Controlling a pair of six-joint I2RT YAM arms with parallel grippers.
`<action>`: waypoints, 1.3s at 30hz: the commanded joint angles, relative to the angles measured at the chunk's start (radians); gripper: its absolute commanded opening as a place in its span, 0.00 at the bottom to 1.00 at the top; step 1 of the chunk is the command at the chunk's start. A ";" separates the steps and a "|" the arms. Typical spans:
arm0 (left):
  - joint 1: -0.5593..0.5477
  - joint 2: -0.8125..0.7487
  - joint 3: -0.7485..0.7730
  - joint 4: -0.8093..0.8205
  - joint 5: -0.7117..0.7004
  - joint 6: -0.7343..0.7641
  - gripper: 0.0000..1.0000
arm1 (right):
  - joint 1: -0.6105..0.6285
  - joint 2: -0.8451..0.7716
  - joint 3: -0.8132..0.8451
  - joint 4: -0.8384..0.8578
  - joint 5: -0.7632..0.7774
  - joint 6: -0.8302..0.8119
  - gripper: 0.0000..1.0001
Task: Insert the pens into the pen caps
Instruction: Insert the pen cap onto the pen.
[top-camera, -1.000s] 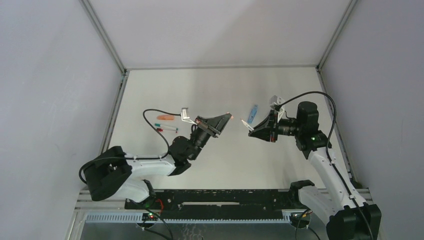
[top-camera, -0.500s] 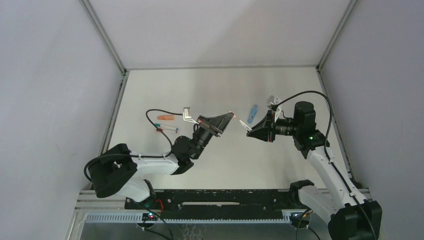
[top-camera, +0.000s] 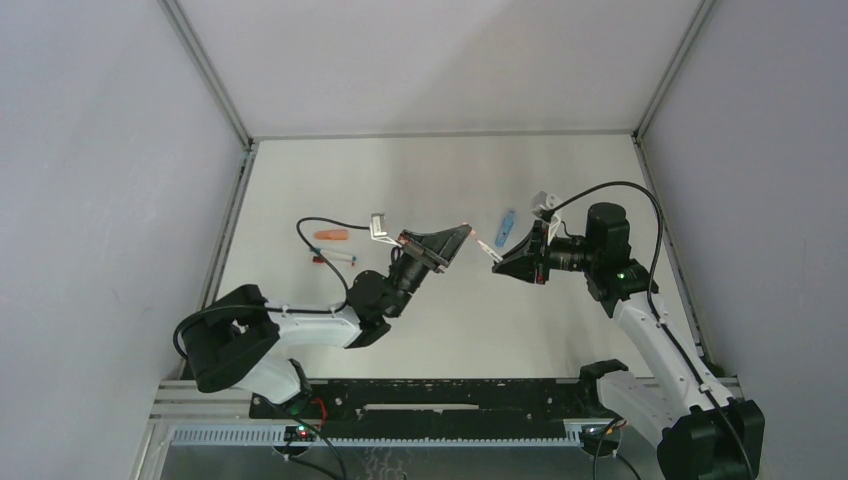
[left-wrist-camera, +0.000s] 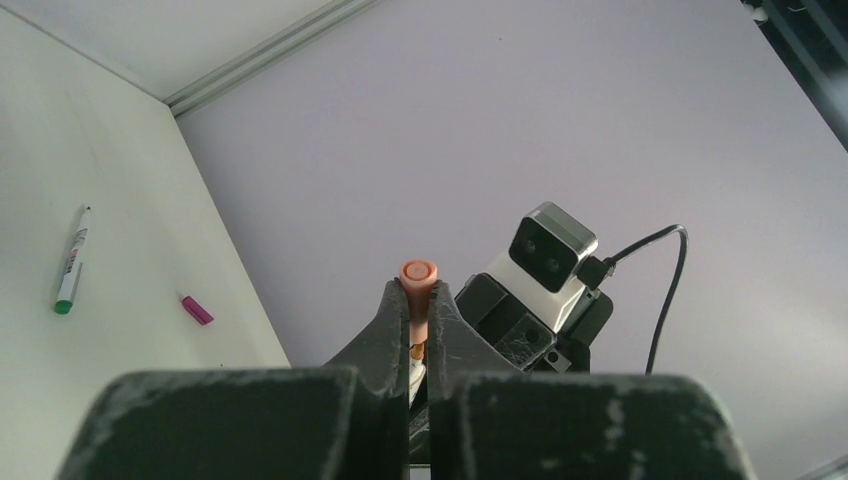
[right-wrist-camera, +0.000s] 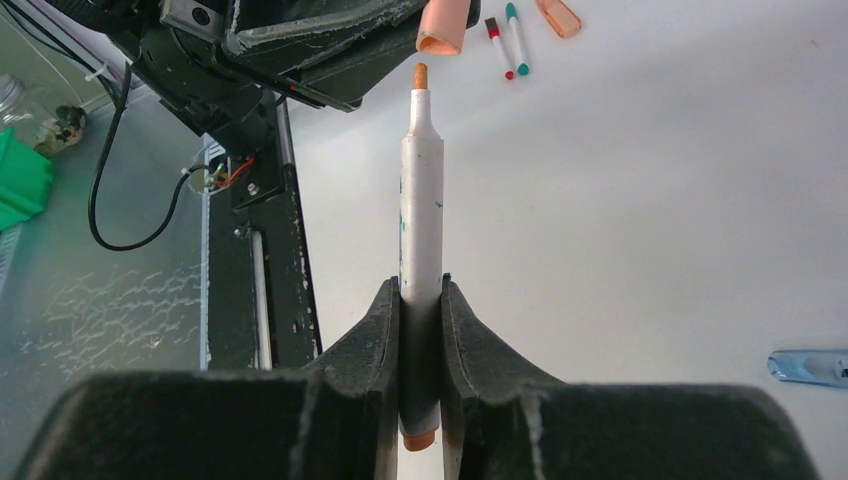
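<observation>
My left gripper (left-wrist-camera: 420, 292) is shut on a salmon-orange pen cap (left-wrist-camera: 420, 272), held in the air over the middle of the table (top-camera: 560, 180). My right gripper (right-wrist-camera: 422, 292) is shut on a white pen (right-wrist-camera: 422, 200) with an orange tip. In the right wrist view that tip points at the cap's (right-wrist-camera: 443, 25) open mouth, with a small gap and a slight offset to the left. In the top view the left gripper (top-camera: 465, 231) and right gripper (top-camera: 497, 256) face each other, and the pen (top-camera: 484, 245) is between them.
Two more pens (top-camera: 335, 258), one red-ended and one teal-ended, lie on the left of the table beside an orange cap (top-camera: 332, 236). A light blue cap (top-camera: 507, 227) lies behind the right gripper. In the left wrist view a green-ended pen (left-wrist-camera: 70, 262) and a magenta cap (left-wrist-camera: 196, 310) lie on the table.
The left gripper with the cap has moved right and the right gripper with the pen slightly left. The gap between pen tip and cap has shrunk.
</observation>
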 joint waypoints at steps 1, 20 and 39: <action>-0.008 0.009 0.051 0.011 0.015 -0.009 0.00 | 0.010 -0.005 -0.004 0.034 0.005 0.014 0.00; -0.029 0.039 0.065 0.001 0.034 -0.030 0.00 | 0.007 -0.010 -0.005 0.030 0.040 0.011 0.00; -0.048 -0.032 0.043 -0.151 0.058 0.077 0.00 | -0.013 -0.026 0.010 -0.028 0.063 -0.062 0.00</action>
